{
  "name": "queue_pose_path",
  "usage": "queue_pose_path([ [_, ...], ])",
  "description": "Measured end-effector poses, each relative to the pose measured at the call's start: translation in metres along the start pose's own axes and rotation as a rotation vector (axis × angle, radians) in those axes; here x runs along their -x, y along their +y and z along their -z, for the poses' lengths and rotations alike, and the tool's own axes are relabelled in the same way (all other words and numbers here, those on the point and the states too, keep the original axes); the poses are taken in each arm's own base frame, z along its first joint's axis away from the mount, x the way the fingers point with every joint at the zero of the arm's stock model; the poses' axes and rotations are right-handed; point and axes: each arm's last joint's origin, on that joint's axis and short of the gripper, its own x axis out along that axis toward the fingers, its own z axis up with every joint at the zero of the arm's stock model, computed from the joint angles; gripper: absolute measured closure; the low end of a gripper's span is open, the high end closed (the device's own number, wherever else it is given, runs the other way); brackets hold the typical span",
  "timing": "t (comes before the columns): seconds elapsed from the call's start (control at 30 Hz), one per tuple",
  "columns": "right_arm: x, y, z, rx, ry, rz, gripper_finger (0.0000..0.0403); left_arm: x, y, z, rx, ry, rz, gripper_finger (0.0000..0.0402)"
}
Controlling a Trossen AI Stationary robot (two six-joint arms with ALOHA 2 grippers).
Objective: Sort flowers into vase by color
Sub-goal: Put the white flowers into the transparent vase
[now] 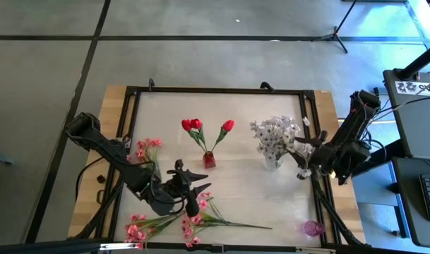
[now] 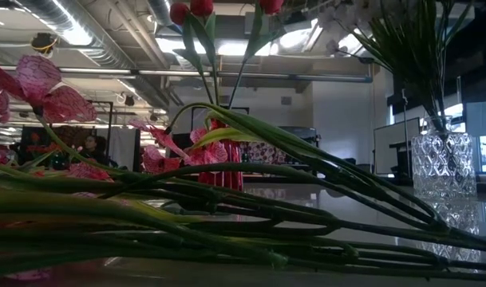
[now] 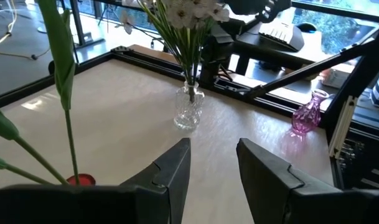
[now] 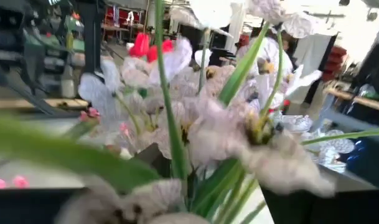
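Risk sits at the right gripper [image 1: 304, 168], part open around a white sprig [image 4: 264, 134] just beside the clear glass vase [image 1: 272, 161] already crowded with white blossoms [image 1: 275, 134]; a crooked entry could tip it. Grip itself is hidden by petals, but not firm. Left gripper [image 3: 213, 163] hangs open, narrow, over loose pink sprays [image 1: 169, 224]. 3 red tulips [image 1: 196, 125] stand in the red vase [image 1: 209, 160]; pink vase [image 1: 313, 228] sits empty.

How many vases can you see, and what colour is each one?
Small red vase holding red tulips: 1
Clear cut-glass vase holding white flowers: 1
Pink glass vase, empty: 1
Total: 3
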Motion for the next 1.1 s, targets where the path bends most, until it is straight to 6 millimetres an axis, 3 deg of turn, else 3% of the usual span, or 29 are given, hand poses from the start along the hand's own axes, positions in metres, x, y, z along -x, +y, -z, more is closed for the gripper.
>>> queue_pose_path([
  [0.27,0.014,0.003,0.003,-0.100,-0.010,-0.105,0.0221,0.002,-0.002,0.001,-0.017,0.001,0.008,0.0273],
  [0.6,0.015,0.004,0.013,-0.091,-0.012,-0.115,0.0386,0.001,-0.001,0.000,-0.013,-0.005,-0.001,0.0273],
  [0.87,0.016,0.010,0.021,-0.070,-0.013,-0.115,0.0367,0.001,-0.001,0.000,-0.011,-0.007,-0.001,0.0273],
  [1.1,0.016,0.017,0.034,-0.042,-0.015,-0.115,0.0383,0.001,-0.001,0.000,-0.011,-0.007,-0.002,0.0273],
])
